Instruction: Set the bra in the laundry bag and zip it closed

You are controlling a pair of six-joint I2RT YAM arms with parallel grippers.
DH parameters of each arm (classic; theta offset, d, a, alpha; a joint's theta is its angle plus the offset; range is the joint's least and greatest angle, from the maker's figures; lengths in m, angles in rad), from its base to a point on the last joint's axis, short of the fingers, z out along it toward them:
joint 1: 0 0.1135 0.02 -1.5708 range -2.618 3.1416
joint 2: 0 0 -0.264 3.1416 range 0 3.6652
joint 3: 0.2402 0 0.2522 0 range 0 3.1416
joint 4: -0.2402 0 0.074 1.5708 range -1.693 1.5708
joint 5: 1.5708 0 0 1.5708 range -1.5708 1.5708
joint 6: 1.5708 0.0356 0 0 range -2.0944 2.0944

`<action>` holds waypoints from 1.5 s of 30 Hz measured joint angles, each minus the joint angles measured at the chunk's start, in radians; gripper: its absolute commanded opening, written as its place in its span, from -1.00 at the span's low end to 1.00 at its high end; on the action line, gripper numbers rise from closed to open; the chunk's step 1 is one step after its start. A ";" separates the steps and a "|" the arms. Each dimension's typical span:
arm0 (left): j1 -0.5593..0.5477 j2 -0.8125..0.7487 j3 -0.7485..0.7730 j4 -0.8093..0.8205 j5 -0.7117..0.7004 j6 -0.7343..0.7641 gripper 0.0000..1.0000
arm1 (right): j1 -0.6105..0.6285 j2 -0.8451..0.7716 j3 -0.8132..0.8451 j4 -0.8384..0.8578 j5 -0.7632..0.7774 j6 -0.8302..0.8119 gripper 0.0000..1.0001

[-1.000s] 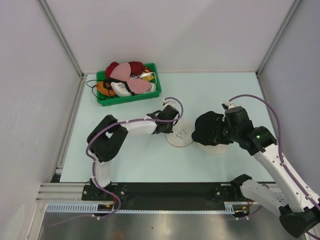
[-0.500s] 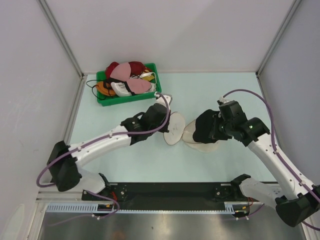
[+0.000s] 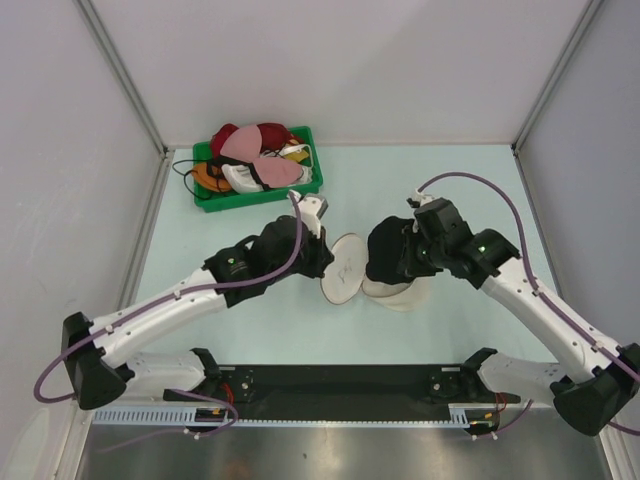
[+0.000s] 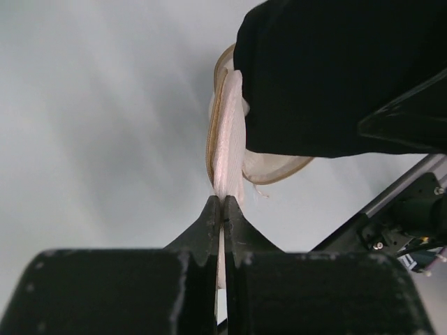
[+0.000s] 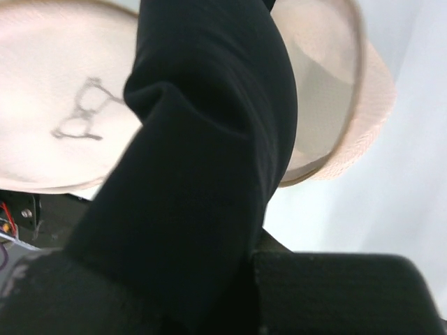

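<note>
The cream-white mesh laundry bag lies open at the table's middle, its disc lid tilted up on edge. My left gripper is shut on the lid's rim, seen edge-on in the left wrist view. The black bra hangs bunched from my right gripper, which is shut on it right over the bag's open base. In the right wrist view the bra fills the middle and hides the jaws' tips, with the lid to its left and the bag's base to its right.
A green plastic bin at the back left holds red, pink, white and orange bras. Grey walls stand left, right and behind. A black rail runs along the near edge.
My left arm has risen and pulled the lid up, tilting it further open. My right gripper has carried the bra left over the bag's base.
</note>
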 measured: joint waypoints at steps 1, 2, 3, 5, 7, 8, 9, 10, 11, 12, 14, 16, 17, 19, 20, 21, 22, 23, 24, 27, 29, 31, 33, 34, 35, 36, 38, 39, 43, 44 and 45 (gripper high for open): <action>0.000 -0.013 0.000 -0.001 0.000 -0.003 -1.00 | 0.014 0.013 -0.001 0.000 0.004 0.007 -1.00; 0.000 -0.029 0.000 -0.004 0.000 -0.008 -1.00 | 0.032 0.021 -0.005 0.001 0.009 0.016 -1.00; 0.000 -0.043 0.000 -0.009 0.000 -0.011 -1.00 | 0.050 0.023 -0.014 0.002 0.011 0.025 -1.00; 0.000 -0.066 0.000 -0.014 0.005 -0.023 -1.00 | 0.075 0.018 -0.038 0.006 0.008 0.039 -1.00; -0.003 -0.077 0.000 -0.015 0.022 -0.036 -1.00 | 0.084 0.006 -0.076 0.014 -0.002 0.058 -1.00; -0.005 -0.078 0.000 -0.015 0.024 -0.038 -1.00 | 0.084 0.006 -0.084 0.013 -0.006 0.068 -1.00; -0.012 -0.079 0.000 -0.015 0.027 -0.044 -1.00 | 0.083 0.009 -0.092 0.014 -0.016 0.080 -1.00; -0.021 -0.078 0.000 -0.016 0.027 -0.047 -1.00 | 0.082 0.014 -0.097 0.014 -0.027 0.094 -1.00; -0.032 -0.078 0.000 -0.018 0.027 -0.052 -1.00 | 0.079 0.019 -0.102 0.021 -0.041 0.110 -1.00; -0.042 -0.078 0.000 -0.018 0.029 -0.057 -1.00 | 0.073 0.022 -0.114 0.036 -0.062 0.122 -1.00; -0.062 -0.078 0.000 -0.019 0.031 -0.064 -1.00 | 0.058 0.026 -0.154 0.074 -0.108 0.146 -1.00; -0.082 -0.078 0.000 -0.019 0.029 -0.076 -1.00 | 0.031 0.049 -0.198 0.106 -0.154 0.171 -1.00; -0.095 -0.078 0.000 -0.019 0.025 -0.083 -1.00 | 0.018 0.068 -0.215 0.122 -0.171 0.180 -1.00; -0.116 -0.079 0.000 -0.019 0.013 -0.097 -1.00 | -0.019 0.114 -0.249 0.175 -0.210 0.196 -1.00; -0.126 -0.081 0.000 -0.019 0.006 -0.108 -1.00 | -0.039 0.134 -0.265 0.198 -0.229 0.202 -1.00; -0.135 -0.085 -0.002 -0.018 0.001 -0.117 -1.00 | -0.055 0.148 -0.277 0.216 -0.245 0.206 -1.00; -0.142 -0.092 -0.008 -0.012 -0.003 -0.125 -1.00 | -0.071 0.163 -0.291 0.241 -0.264 0.215 -1.00; -0.146 -0.100 -0.018 -0.009 -0.005 -0.137 -1.00 | -0.085 0.175 -0.300 0.260 -0.277 0.221 -1.00; -0.150 -0.108 -0.027 -0.007 -0.008 -0.149 -1.00 | -0.093 0.188 -0.303 0.270 -0.287 0.228 -1.00; -0.158 -0.123 -0.054 -0.010 -0.039 -0.194 -1.00 | -0.085 0.215 -0.288 0.282 -0.286 0.227 -1.00; -0.164 -0.146 -0.087 -0.008 -0.066 -0.230 -1.00 | -0.076 0.215 -0.280 0.281 -0.263 0.224 -1.00; -0.169 -0.186 -0.127 -0.013 -0.087 -0.266 -1.00 | -0.066 0.216 -0.278 0.282 -0.241 0.224 -1.00; -0.170 -0.238 -0.172 -0.015 -0.106 -0.303 -1.00 | -0.037 0.219 -0.278 0.280 -0.190 0.229 -1.00; -0.170 -0.260 -0.187 -0.018 -0.111 -0.319 -1.00 | -0.014 0.222 -0.276 0.280 -0.163 0.234 -1.00; -0.170 -0.276 -0.196 -0.018 -0.112 -0.330 -1.00 | 0.008 0.228 -0.273 0.280 -0.143 0.243 -1.00; -0.170 -0.285 -0.201 -0.017 -0.110 -0.342 -1.00 | 0.042 0.237 -0.269 0.283 -0.117 0.257 -1.00; -0.171 -0.293 -0.208 -0.010 -0.108 -0.359 -1.00 | 0.084 0.255 -0.265 0.297 -0.080 0.280 -1.00; -0.172 -0.295 -0.214 -0.005 -0.106 -0.368 -1.00 | 0.100 0.267 -0.265 0.307 -0.067 0.293 -1.00; -0.173 -0.318 -0.270 0.005 -0.103 -0.418 -1.00 | 0.109 0.314 -0.265 0.347 -0.015 0.335 -1.00; -0.174 -0.333 -0.293 0.004 -0.100 -0.438 -1.00 | 0.109 0.322 -0.265 0.355 -0.006 0.341 -1.00; -0.175 -0.337 -0.298 0.003 -0.100 -0.442 -1.00 | 0.110 0.333 -0.265 0.367 0.001 0.348 -1.00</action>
